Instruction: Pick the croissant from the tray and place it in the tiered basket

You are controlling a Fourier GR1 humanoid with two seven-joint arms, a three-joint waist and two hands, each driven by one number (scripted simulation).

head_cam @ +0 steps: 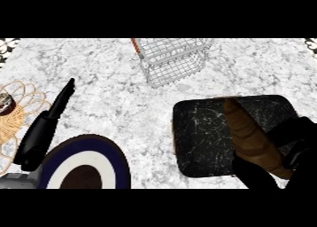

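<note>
A white-and-grey marbled counter fills the head view, its veined surface running from edge to edge; patterned black-and-white tile shows only at the far corners, at 11 and 1 o'clock. On the counter at about 4 o'clock lies a dark, scuffed tray with rounded corners, its bare part streaked with pale scratches. At 12 o'clock stands the tiered basket, a white wire frame with an orange-brown strut at its left side, well apart from the tray. At 7 o'clock a plate with a dark blue rim, a white ring and a brown centre is cut off by the lower edge. At 9 o'clock a woven straw mat of looping strands holds a small round speckled object, too small to identify.

The robot's left hand stretches from 7 toward 10 o'clock between mat and plate, its fingers straight and together, holding nothing. The right hand comes in at 5 o'clock over the tray's right side, its fingers and thumb curled round the lower part of the croissant. The croissant, a long brown ridged pastery shape, points up toward 12 o'clock over the tray's middle; whether it touches the tray cannot be told.
</note>
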